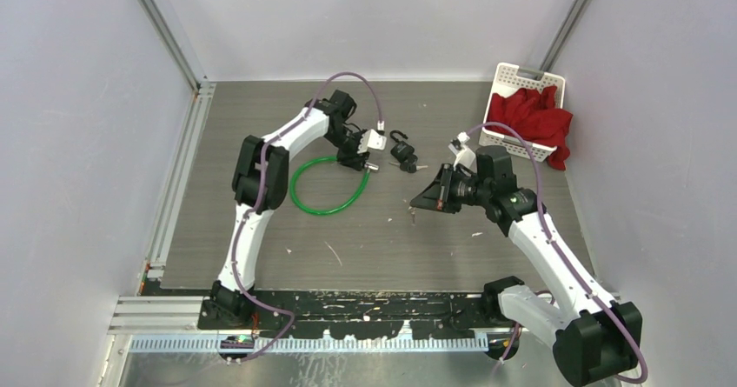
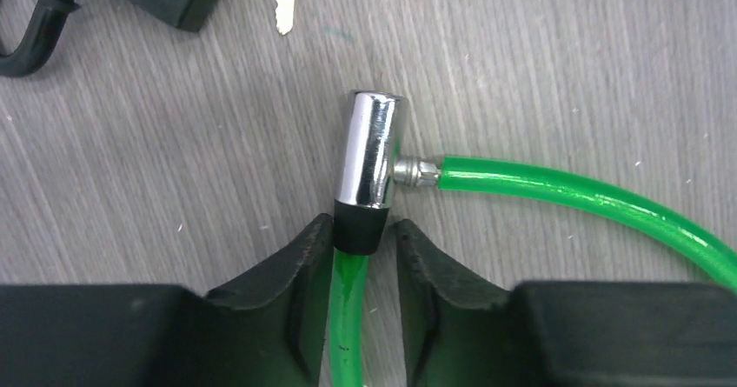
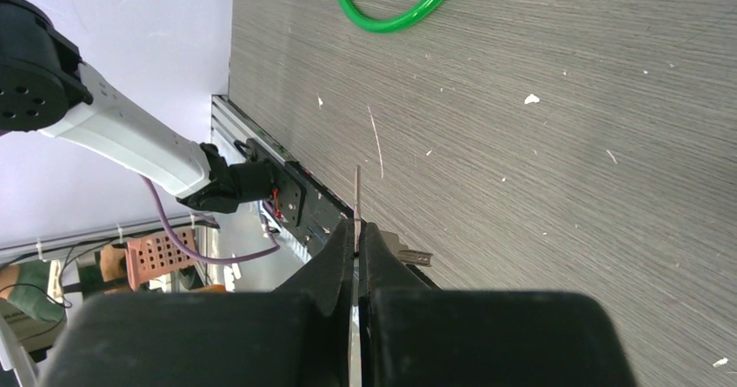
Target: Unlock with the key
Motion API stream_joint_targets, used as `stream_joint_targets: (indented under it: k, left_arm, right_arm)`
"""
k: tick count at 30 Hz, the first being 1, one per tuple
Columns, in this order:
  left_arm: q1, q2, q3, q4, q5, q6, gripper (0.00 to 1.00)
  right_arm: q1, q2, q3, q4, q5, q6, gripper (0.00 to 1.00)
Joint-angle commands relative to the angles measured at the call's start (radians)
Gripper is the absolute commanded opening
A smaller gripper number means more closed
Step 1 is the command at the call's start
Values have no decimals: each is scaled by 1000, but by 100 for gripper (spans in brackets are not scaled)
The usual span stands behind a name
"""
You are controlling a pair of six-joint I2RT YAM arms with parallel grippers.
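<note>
A green cable lock [image 1: 323,209] lies in a loop on the table, its chrome lock head [image 2: 372,148] closing the loop. My left gripper [image 2: 365,230] straddles the black collar just below that head, its fingers [image 2: 304,252] closing on the collar's sides. In the top view the left gripper [image 1: 363,156] sits at the loop's far right end. My right gripper [image 3: 356,226] is shut on a thin silver key [image 3: 356,196], seen edge-on and sticking out past the tips. It hovers right of the loop [image 1: 415,204], apart from the lock.
A black padlock [image 1: 402,153] with a key [image 2: 284,4] beside it lies just beyond the lock head. A white basket [image 1: 513,78] holding a red cloth [image 1: 530,117] stands at the back right. Small scraps dot the table.
</note>
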Motion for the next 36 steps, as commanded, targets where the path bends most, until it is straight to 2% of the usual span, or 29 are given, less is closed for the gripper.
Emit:
stream_joint_targets:
  k: [1,5,8,9,16,20,23,25,28,31,36]
  left_arm:
    - [-24,-20,-51,18,37,61,29]
    - [-40,-94,-181,64,6,122,17]
    - [-52,-150,-261,86,-21,146,1]
    - [-55,-174,-287,97,-25,147,0]
    - [-66,-406,-439,150,-32,113,0]
    - [-66,-613,-464,49,-60,178,0]
    - [-64,-774,-477,-11,6,184,0]
    - [-51,-877,-530,-1,113,170,0]
    - [-47,-1044,-694,111,192,106,0]
    - [-47,-1223,-855,215,234,102,0]
    - [-49,-1373,-942,255,257,66,0]
  right_arm:
    - [-6,10,52,17,-7,-21,1]
    - [-6,29,65,6,-12,-39,1]
    - [-5,43,75,0,-15,-55,1]
    - [-5,48,75,1,-15,-57,1]
    - [-6,73,94,-9,-16,-96,1]
    - [-6,89,142,-33,-16,-147,1]
    - [-4,105,177,-12,-24,-154,1]
    - [7,106,193,25,-34,-148,1]
    - [66,113,255,24,-22,-189,1]
    - [152,120,321,-14,19,-247,1]
    - [276,133,383,-57,82,-287,1]
